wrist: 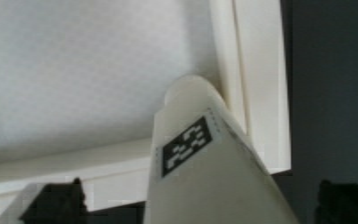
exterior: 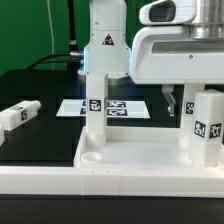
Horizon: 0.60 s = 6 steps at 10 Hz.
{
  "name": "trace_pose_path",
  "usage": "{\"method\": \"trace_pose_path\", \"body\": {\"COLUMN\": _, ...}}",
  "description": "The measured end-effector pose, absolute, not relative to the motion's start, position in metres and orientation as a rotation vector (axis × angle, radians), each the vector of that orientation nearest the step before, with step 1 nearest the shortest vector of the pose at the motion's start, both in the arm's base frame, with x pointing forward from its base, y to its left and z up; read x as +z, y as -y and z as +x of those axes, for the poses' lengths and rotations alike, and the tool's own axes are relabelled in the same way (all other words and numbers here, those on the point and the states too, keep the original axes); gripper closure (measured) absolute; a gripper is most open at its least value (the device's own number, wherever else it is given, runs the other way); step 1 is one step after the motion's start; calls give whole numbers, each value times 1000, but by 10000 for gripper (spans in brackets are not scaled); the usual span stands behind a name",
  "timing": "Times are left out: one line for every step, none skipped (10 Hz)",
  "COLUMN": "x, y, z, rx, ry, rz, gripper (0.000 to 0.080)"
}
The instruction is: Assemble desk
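White desk slab [exterior: 120, 160] flat; three legs [exterior: 95, 105] upright; fourth leg [exterior: 18, 114] lying apart.

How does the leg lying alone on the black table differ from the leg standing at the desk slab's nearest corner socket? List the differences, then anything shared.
1. The lying leg rests on its side; the standing leg is upright.
2. The lying leg sits loose on the black table, apart from the slab; the standing leg rises from the slab.

Shared: both are white and carry black-and-white square tags.
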State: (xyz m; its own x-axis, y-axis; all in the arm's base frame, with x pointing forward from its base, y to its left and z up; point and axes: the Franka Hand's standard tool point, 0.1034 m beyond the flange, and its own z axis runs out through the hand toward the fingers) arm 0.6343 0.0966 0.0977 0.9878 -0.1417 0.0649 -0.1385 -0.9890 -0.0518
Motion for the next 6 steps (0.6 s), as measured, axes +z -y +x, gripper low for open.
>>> {"method": "trace_pose_path", "body": {"x": 98, "y": -98, "z": 634, "rx": -108, "ry": -119, "rz": -3097, "gripper": 150}}
{"method": "trace_pose_path", "body": {"x": 98, "y": -100, "z": 634, "rx": -109, "ry": -61, "rz": -3100, "gripper": 150}}
{"method": "trace_pose_path", "body": {"x": 98, "y": -100, "z": 634, "rx": -111, "ry": 70, "rz": -3108, "gripper": 150}}
{"method": "trace_pose_path", "body": {"x": 98, "y": -99, "z": 634, "rx": -113, "ry": 167, "rz": -3111, "gripper": 150}}
{"method": "trace_pose_path", "body": {"x": 98, "y": -98, "z": 634, "rx": -111, "ry": 250, "rz": -3109, "gripper": 150}}
{"method": "trace_pose_path", "body": {"x": 98, "y": -97, "z": 634, "rx": -115, "ry": 334, "rz": -3104, "gripper": 150}}
